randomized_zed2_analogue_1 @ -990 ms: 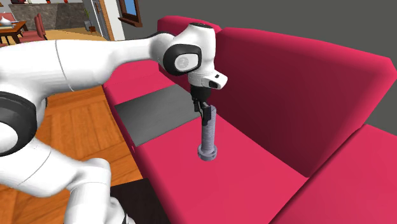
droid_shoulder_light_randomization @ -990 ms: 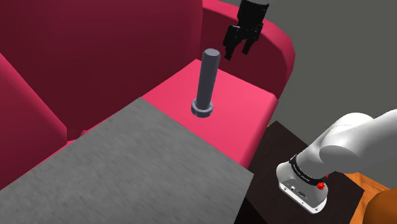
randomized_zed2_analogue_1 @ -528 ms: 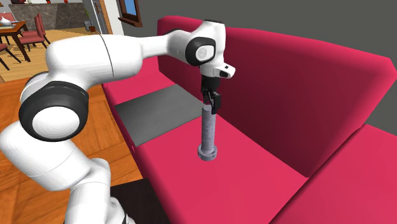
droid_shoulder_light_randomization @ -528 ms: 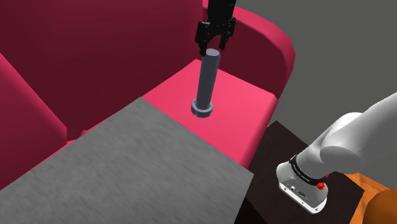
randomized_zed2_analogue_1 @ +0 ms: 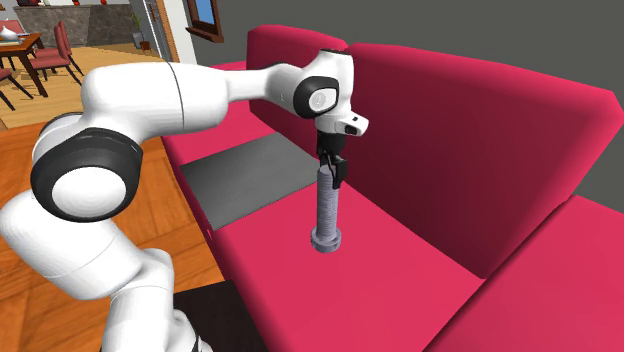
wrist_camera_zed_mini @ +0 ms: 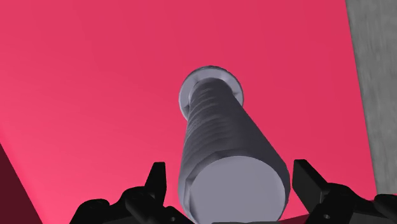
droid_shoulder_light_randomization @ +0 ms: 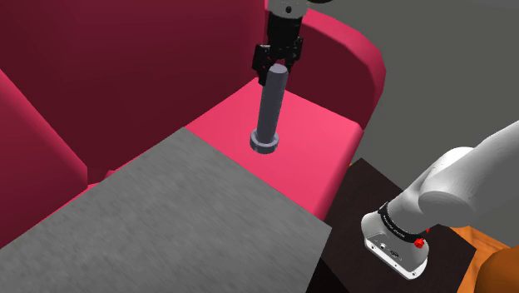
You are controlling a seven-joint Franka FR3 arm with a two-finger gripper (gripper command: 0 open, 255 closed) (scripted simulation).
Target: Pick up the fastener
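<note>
The tool [wrist_camera_zed_mini: 230, 179] is spread, pointing straight down. Its two black fingers [wrist_camera_zed_mini: 156, 181] stand on either side of the fastener's [wrist_camera_zed_mini: 216, 127] flat upper end, and a thin gap shows between the metal and the finger on one side. In the shoulder view the tool [droid_shoulder_light_randomization: 277, 65] sits at the very top of the fastener [droid_shoulder_light_randomization: 269, 108], and the second exterior view shows the tool [randomized_zed2_analogue_1: 332, 172] at that same height on the fastener [randomized_zed2_analogue_1: 327, 210]. The fastener is a grey, bolt-like piece with a ribbed shaft. It stands upright on its wider round flange on the pink seat cushion [droid_shoulder_light_randomization: 324, 141] of a sofa. It is close to the dark red backrest [droid_shoulder_light_randomization: 150, 67] and just beyond the edge of a grey cover [droid_shoulder_light_randomization: 166, 225] that lies over the next part of the seat. The white arm [randomized_zed2_analogue_1: 180, 95] reaches over the sofa's front edge from the second exterior view's left, with its wrist bent down above the fastener. Below the sofa's front edge in the shoulder view is the dark stand [droid_shoulder_light_randomization: 366, 187], with a white arm link [droid_shoulder_light_randomization: 449, 196] beside it. A wooden floor [randomized_zed2_analogue_1: 100, 210] runs along the sofa in the second exterior view.
</note>
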